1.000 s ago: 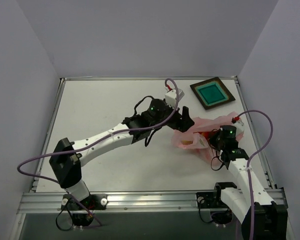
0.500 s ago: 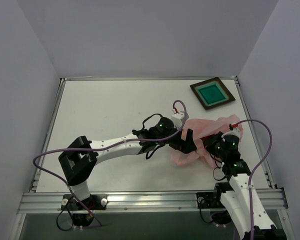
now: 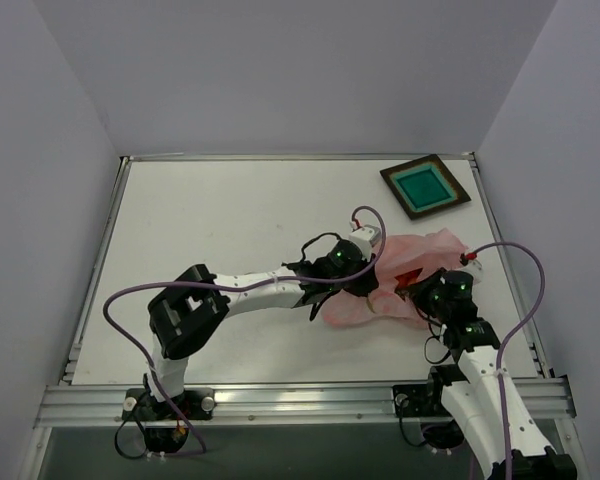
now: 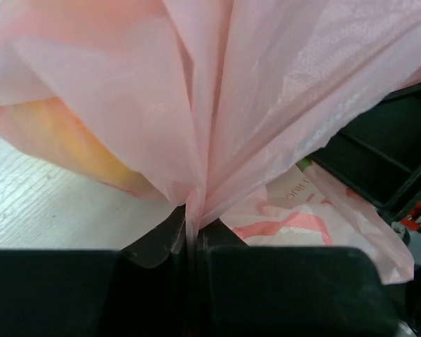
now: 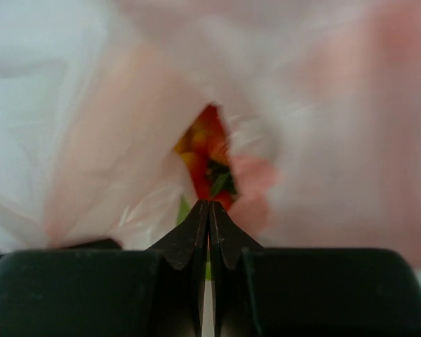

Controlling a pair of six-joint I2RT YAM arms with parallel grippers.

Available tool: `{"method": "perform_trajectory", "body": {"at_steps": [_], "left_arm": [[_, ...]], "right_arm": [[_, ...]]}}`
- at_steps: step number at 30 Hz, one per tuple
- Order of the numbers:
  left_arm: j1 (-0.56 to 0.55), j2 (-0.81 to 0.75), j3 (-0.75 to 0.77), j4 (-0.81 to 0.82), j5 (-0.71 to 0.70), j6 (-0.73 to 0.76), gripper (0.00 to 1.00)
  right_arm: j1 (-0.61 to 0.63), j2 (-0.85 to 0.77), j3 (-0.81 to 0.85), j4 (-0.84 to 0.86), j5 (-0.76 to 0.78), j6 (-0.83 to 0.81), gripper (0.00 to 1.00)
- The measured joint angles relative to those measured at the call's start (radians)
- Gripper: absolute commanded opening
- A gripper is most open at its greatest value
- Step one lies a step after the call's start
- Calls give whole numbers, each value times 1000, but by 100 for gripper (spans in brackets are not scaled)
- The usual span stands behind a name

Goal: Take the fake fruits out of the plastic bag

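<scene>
Fake fruits (image 5: 209, 158) are glimpsed inside the plastic bag (image 3: 430, 250), pinched by the left gripper (image 4: 191, 237) and seemingly the right gripper (image 5: 209, 225)

1. it was a robot lab test cell, not a home: a left arm (image 3: 250, 288) and a right arm (image 3: 485, 350) stood at the near edge of a plain white table (image 3: 210, 220).
2. bare grey walls (image 3: 280, 70) closed it on three sides.
3. an aluminium rail (image 3: 280, 400) and loose purple cables (image 3: 130, 295) belonged to a built rig.
</scene>
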Motion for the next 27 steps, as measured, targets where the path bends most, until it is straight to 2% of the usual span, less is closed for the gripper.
{"method": "perform_trajectory", "body": {"at_steps": [6, 12, 15, 16, 19, 22, 27], "left_arm": [[0, -11, -37, 3, -74, 29, 2], [-1, -43, -90, -12, -90, 51, 2], [-3, -71, -96, -18, -92, 60, 2], [-5, -85, -96, -17, -89, 60, 2], [-8, -117, -101, 17, -58, 53, 2], [-14, -131, -109, 72, -21, 40, 2], [-24, -131, -109, 116, 12, 25, 2]], "right_arm": [[-32, 121, 36, -12, 219, 55, 0], [-197, 168, 83, -5, 351, 42, 0], [-264, 140, 105, -14, 354, 12, 18], [-272, 125, 117, -23, 340, 0, 34], [-255, 86, 181, -47, 253, -45, 53], [-163, 36, 243, -66, 201, -86, 63], [-85, -72, 309, -160, 163, -126, 63]]}}
